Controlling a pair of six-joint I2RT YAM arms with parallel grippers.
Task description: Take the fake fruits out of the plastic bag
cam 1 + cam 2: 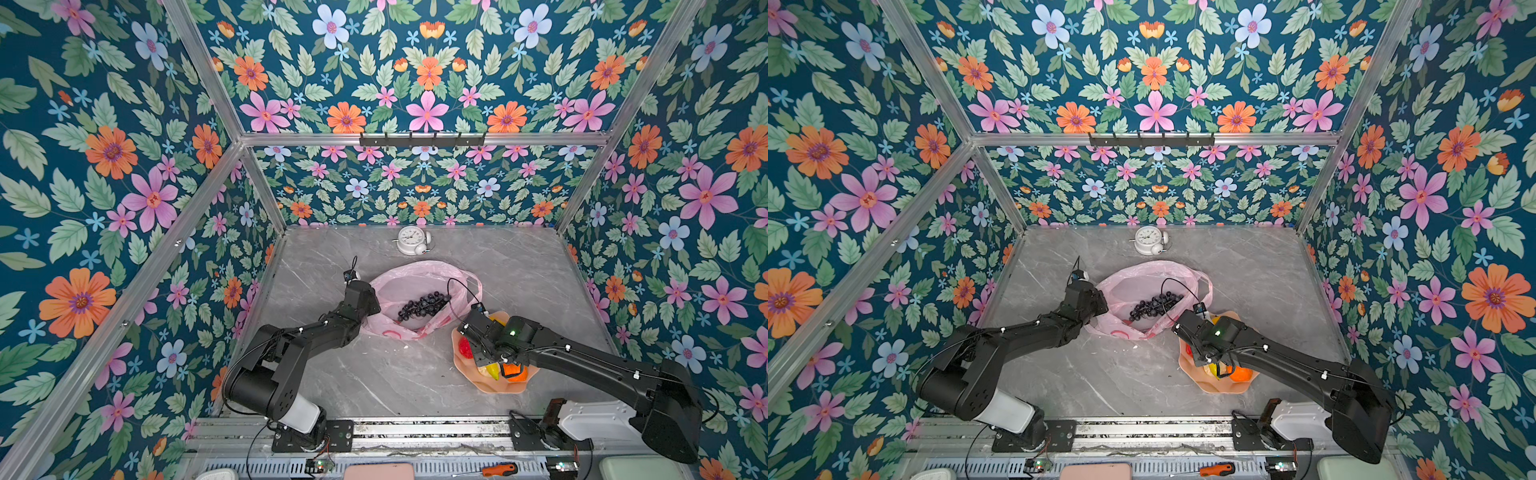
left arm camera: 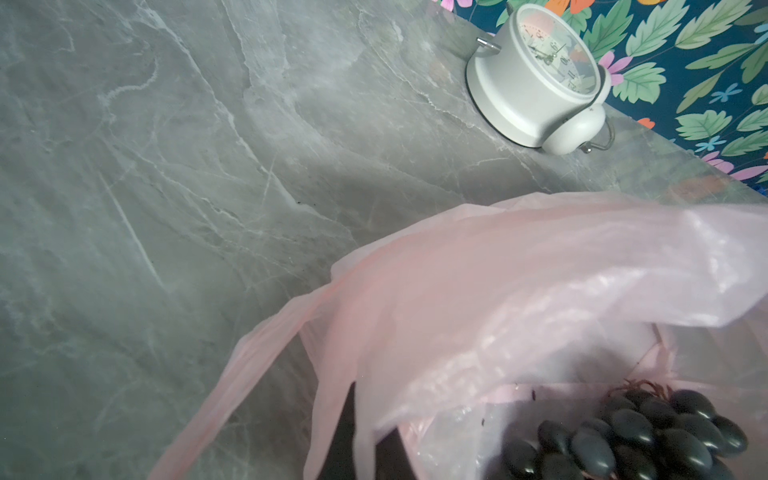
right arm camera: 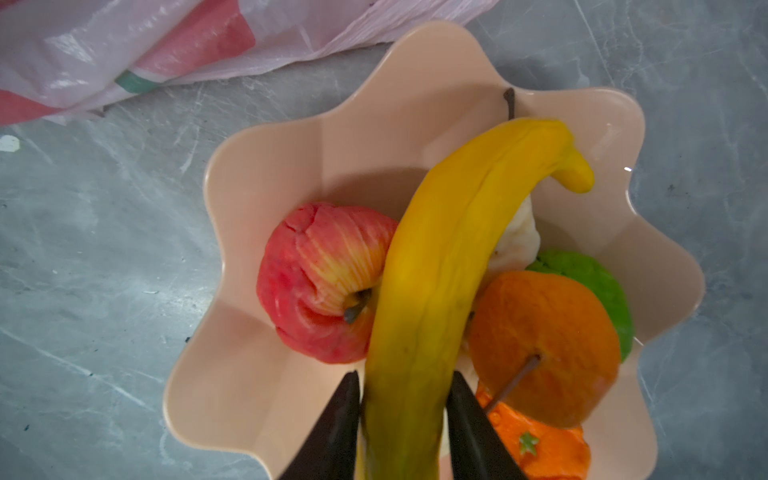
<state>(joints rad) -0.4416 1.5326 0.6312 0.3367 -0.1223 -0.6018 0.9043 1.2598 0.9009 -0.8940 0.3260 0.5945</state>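
Nearest, at 4 o'clock from bag (image 1: 399,282): one dish (image 3: 249,174) on tabletop (image 1: 374,374), holding fruits already out. Counted there: one banana (image 3: 449,232), one apple (image 3: 316,286), two oranges (image 3: 548,340) (image 3: 540,449), one green fruit (image 3: 590,282), and at least one cream fruit (image 3: 519,237), mostly hidden beneath banana.

Over dish, right hand (image 3: 404,374) closed on banana's greenish end, one finger against each flank. Rest of banana reaching out above apple and oranges.

Farther, mid-tabletop: one bag, slack, mouth open upward. Inside, toward its 5 o'clock side: one grape bunch (image 1: 422,305), the only fruit seen left in it.

At bag's 9 o'clock rim, left hand (image 1: 368,301) fully closed, pink film draped over it, apparently pinching rim. Fingers mostly hidden.

Handling, as judged: bunch light, its berries glossy and probably slippery, loosely strung on a thin stem. Best taken across middle of cluster, or at stem. Bag thin, soft and clingy, likely to rise with bunch unless rim held down.

Farthest, at 12 o'clock from bag: one clock (image 1: 411,241), near back wall, well apart from both hands.
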